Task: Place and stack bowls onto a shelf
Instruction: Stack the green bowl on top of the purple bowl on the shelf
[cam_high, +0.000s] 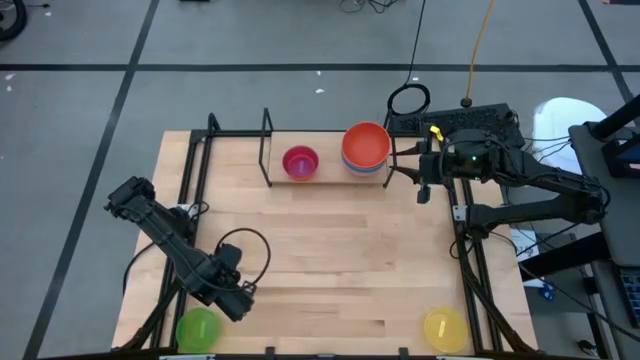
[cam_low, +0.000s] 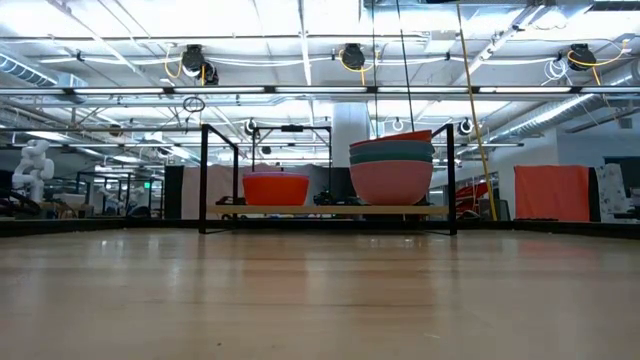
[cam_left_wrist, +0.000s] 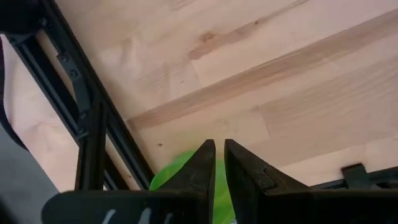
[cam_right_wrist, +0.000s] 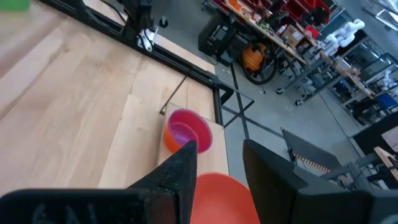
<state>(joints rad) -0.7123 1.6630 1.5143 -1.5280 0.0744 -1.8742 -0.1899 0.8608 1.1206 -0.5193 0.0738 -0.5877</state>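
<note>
The left gripper hangs over the table's near left corner, its fingers nearly pressed together and pinching nothing, just beside the green bowl. The right gripper, fingers spread, sits beside the orange-topped stack of bowls on the shelf.

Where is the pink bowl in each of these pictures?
High view: pink bowl on the shelf, left of the orange-topped stack.
Low view: left of the stack on the shelf; here the bowl looks orange-red.
Left wrist view: not in it.
Right wrist view: mid-picture, beyond the orange bowl.
Shared landmark: the stack.
</note>
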